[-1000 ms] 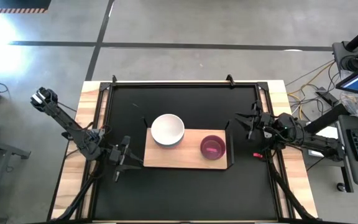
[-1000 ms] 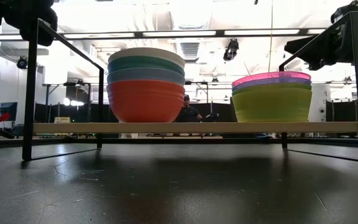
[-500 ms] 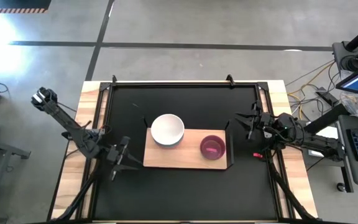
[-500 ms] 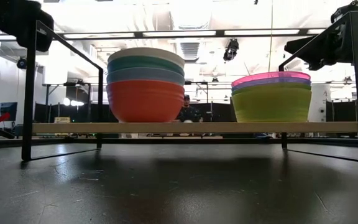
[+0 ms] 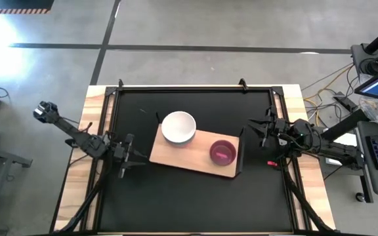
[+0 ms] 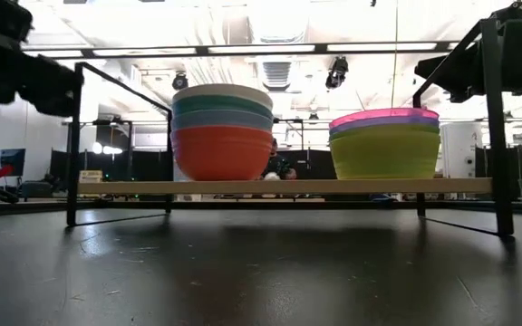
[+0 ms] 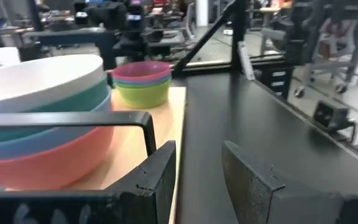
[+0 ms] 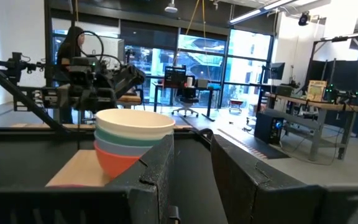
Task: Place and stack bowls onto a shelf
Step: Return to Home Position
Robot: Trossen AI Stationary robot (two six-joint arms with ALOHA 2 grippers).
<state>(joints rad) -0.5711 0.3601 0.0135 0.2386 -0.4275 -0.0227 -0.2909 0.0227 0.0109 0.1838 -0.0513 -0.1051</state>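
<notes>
Left claw (image 5: 135, 159), released and empty, sat just beside shelf (image 5: 189, 155) at its left end; right claw (image 5: 256, 131), also released, off its right end.

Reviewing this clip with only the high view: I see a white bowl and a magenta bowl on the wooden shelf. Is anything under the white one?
Observer: Yes. The low view shows the large white plastic bowl topping a stack on the light-wood shelf board: teal bowl, grey-blue bowl, then a red bowl at the bottom.
Operator: And under the magenta one?
Observer: The small magenta plastic bowl also tops a stack, over a bluish bowl rim and a yellow-green bowl at the bottom.
Operator: Are the hands empty?
Observer: Both wrist views show the left hand and right hand open, holding nothing.
</notes>
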